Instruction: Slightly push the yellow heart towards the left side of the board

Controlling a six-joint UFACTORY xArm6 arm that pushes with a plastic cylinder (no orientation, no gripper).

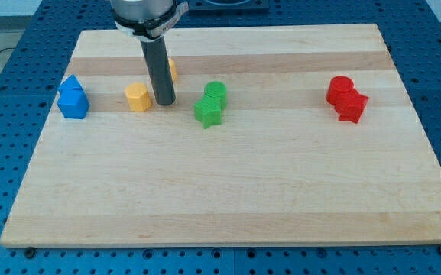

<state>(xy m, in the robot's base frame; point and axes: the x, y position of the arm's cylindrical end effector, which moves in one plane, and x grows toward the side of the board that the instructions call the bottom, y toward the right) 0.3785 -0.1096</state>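
The pale wooden board [228, 191] lies on a blue perforated table [21, 46], and the arm comes down from the view's top, its dark straight rod [159, 72] standing upright over the board's upper-left part. The rod is bare and has no jaws, so it grasps nothing. My tip [165, 103] rests on the wood between two yellow pieces. The small yellow angular block [137, 98] sits at about nine o'clock from the tip, just beside it; from here I cannot tell whether the two actually touch. A second yellow block [172, 69] peeks out from behind the rod at roughly twelve o'clock from the tip, mostly hidden, so its shape is unclear.

Farther out at nine o'clock, near the board's left edge, stand two blue blocks [72, 98] pressed together, the front one squarish and the rear one peaked. At about three o'clock from the tip, near it but apart, a green cylinder [215, 92] stands touching a green star-like block [208, 112] just below it. Well away toward the board's right side, a red cylinder [340, 90] touches a red star-like block [351, 107].
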